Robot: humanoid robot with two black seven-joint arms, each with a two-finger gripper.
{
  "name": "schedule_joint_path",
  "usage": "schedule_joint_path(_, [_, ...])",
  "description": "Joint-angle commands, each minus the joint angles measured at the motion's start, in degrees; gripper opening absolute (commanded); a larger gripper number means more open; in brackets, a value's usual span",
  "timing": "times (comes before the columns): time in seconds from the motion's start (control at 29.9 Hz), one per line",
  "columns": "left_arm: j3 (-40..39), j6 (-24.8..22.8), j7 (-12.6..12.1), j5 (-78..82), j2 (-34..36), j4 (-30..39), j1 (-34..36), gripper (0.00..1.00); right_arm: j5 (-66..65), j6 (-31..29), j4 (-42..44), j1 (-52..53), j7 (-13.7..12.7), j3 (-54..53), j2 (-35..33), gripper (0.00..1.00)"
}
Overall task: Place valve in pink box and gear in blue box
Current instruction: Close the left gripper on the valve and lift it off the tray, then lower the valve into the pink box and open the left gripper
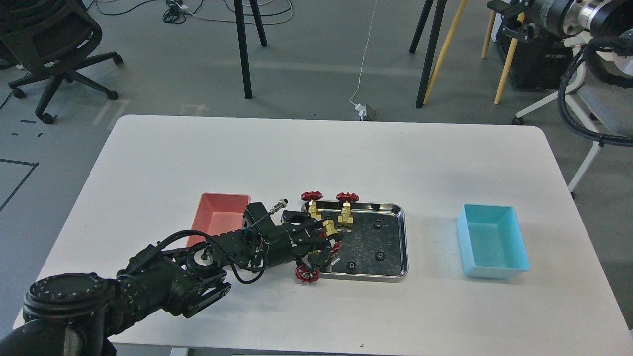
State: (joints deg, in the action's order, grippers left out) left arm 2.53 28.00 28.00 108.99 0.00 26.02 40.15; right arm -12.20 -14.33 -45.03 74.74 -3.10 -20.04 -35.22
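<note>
My left gripper reaches over the left end of the steel tray, its fingers closed in around a valve whose brass body sticks up and whose red wheel is partly hidden. Two more valves lie at the tray's back edge. Another valve's red wheel lies at the tray's front left corner, just below the gripper. Three black gears lie on the tray. The pink box is left of the tray, partly behind my arm. The blue box stands at the right. My right gripper is partly in view at the top right.
The white table ends close in front of the tray and boxes. Beyond the table's far edge are chair legs, tripod legs and cables on the floor. My right arm with its hoses is at the far right.
</note>
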Motion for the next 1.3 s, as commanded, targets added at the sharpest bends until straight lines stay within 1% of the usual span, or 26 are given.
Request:
schedule_joint_path(0.0, [-0.5, 0.0, 0.0, -0.1, 0.0, 0.9, 0.2, 0.15, 0.0, 0.0, 0.0, -0.1, 0.0, 0.0, 0.1, 1.00])
schedule_joint_path(0.23, [-1.7, 0.0, 0.0, -7.6, 0.0, 7.6, 2.7, 0.16, 0.0, -0.1, 1.7, -0.3, 0.1, 0.1, 0.3, 1.00])
schedule_joint_path(0.33, [-3.0, 0.0, 0.0, -10.5, 4.1, 11.8, 3.3, 0.16, 0.0, -0.1, 1.8, -0.3, 0.1, 0.1, 0.3, 1.00])
schedule_joint_path(0.43, [-5.6, 0.0, 0.0, -12.8, 11.2, 17.7, 3.4, 0.17, 0.0, -0.1, 1.8, -0.3, 0.1, 0.1, 0.5, 1.00])
schedule_joint_path(0.63, [-10.9, 0.0, 0.0, -14.6, 29.6, 32.1, 2.1, 0.17, 0.0, -0.1, 1.8, -0.3, 0.2, 0.1, 0.5, 1.00])
schedule_joint_path(0.77, [-10.4, 0.0, 0.0, -14.5, 38.0, 37.2, -0.9, 0.17, 0.0, -0.1, 1.9, -0.7, 0.3, 0.2, 0.8, 1.00])
schedule_joint_path(0.87, [-10.2, 0.0, 0.0, -13.8, 40.3, 37.5, -3.4, 0.17, 0.0, 0.0, 1.9, -0.8, 0.4, 0.2, 1.3, 1.00])
schedule_joint_path(0.97, [-10.2, 0.0, 0.0, -13.3, 40.7, 36.6, -4.7, 0.17, -0.1, -0.1, 1.9, -0.9, 0.4, 0.2, 1.4, 1.00])
schedule_joint_path(1.17, [-10.2, 0.0, 0.0, -11.9, 39.5, 27.9, -6.4, 0.17, -0.7, 0.0, 1.9, -0.8, 0.4, 0.1, 2.1, 1.00])
schedule_joint_path(1.27, [-10.3, 0.0, 0.0, -12.0, 39.5, 26.5, -7.7, 0.17, -0.7, 0.0, 1.9, -0.8, 0.4, 0.1, 2.4, 1.00])
